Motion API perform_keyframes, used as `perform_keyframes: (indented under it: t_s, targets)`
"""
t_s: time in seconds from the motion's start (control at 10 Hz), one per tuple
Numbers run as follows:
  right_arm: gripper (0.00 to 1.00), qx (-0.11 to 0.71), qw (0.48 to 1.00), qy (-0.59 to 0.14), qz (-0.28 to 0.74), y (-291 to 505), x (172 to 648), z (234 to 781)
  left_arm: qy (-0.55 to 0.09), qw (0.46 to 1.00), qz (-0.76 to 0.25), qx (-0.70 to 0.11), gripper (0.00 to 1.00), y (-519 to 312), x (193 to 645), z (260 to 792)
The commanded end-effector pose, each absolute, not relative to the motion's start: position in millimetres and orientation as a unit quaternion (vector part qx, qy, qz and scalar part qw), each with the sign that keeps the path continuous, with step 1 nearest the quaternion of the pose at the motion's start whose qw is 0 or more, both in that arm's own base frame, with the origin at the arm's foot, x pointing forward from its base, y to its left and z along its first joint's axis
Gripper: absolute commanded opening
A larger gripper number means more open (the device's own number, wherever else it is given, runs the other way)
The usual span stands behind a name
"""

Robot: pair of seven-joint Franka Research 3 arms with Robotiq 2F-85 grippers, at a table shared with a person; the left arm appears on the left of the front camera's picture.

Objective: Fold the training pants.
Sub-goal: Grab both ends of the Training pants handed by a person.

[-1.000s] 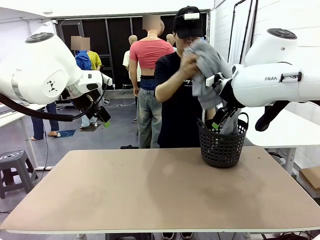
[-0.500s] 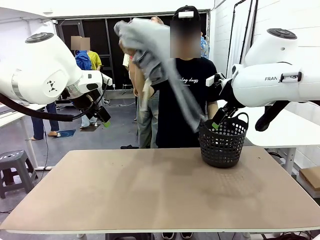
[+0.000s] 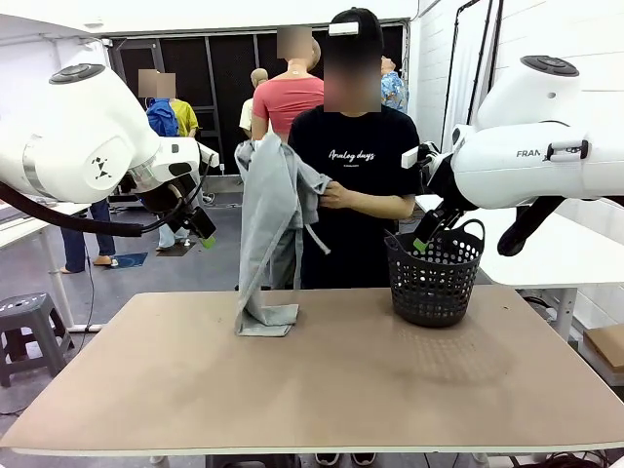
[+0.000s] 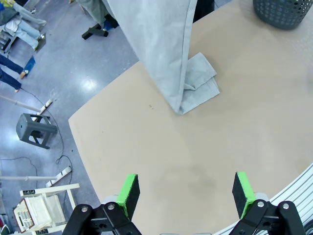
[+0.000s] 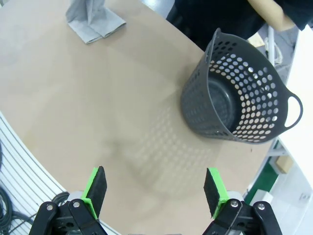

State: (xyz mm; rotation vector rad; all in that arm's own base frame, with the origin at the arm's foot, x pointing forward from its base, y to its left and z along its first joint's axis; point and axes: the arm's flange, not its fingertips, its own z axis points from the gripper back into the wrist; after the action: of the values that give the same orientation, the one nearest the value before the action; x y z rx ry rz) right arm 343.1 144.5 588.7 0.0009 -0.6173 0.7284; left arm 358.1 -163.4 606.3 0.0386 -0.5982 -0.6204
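Currently the person (image 3: 356, 224) at the far side holds the training pants (image 3: 265, 229) up by their upper part, one hand (image 3: 336, 197) gripping the cloth. The grey fabric hangs down and its lower end lies crumpled on the table (image 3: 341, 390) — left of the black mesh basket (image 3: 434, 288), well apart from it. Both arms hover above the table: the left end effector (image 4: 186, 192) and the right end effector (image 5: 155, 187) each stand wide open — holding nothing.
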Motion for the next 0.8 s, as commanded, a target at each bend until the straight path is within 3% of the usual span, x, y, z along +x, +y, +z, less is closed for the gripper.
perform_keyframes:
  t_s: [0.0,0.7]
  targets:
    - [1.00,0.001,0.888,-0.297,0.350,143.6,344.0,590.3,-0.290,0.908,-0.301,0.019,1.00,-163.8,359.1,606.7]
    - [1.00,0.001,0.888,-0.297,0.350,143.6,344.0,590.3,-0.290,0.908,-0.301,0.019,1.00,-163.8,359.1,606.7]
